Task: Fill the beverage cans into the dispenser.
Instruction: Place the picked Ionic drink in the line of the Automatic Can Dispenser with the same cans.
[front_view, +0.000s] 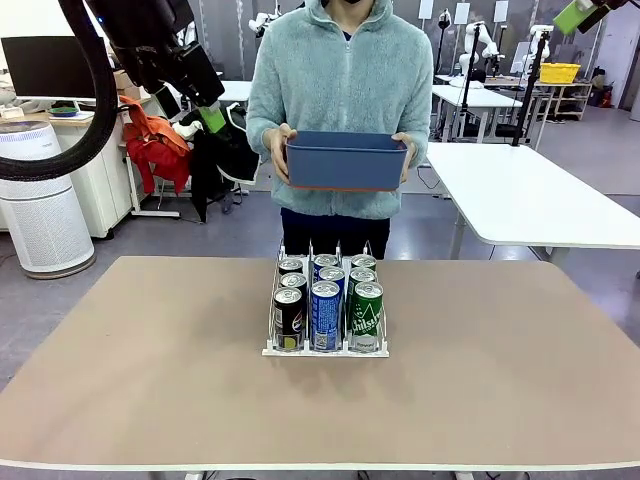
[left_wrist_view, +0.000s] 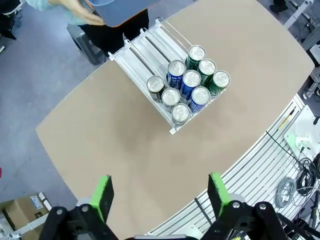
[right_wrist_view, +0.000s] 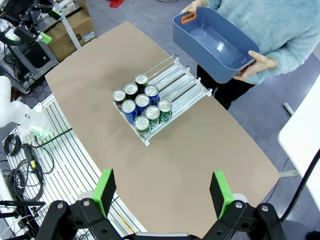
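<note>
I count nine slim aluminium beverage cans (right_wrist_view: 140, 106) in the clear-plastic and white three-lane dispenser (front_view: 325, 312) at the middle of the brown bench (front_view: 150, 380): three black, three green, three blue, all upright and packed against the rack's end nearest me. Both pincers, left (left_wrist_view: 160, 192) and right (right_wrist_view: 162, 192), hang high above, fingers apart, holding nothing. The person's hands (front_view: 279, 145) hold an empty blue rectangular plastic tub (front_view: 346, 160) beyond the far edge.

From my remote station, I read only white "Chilsung" lettering on the front slim green aluminium can (front_view: 367, 314); other print stays illegible.
</note>
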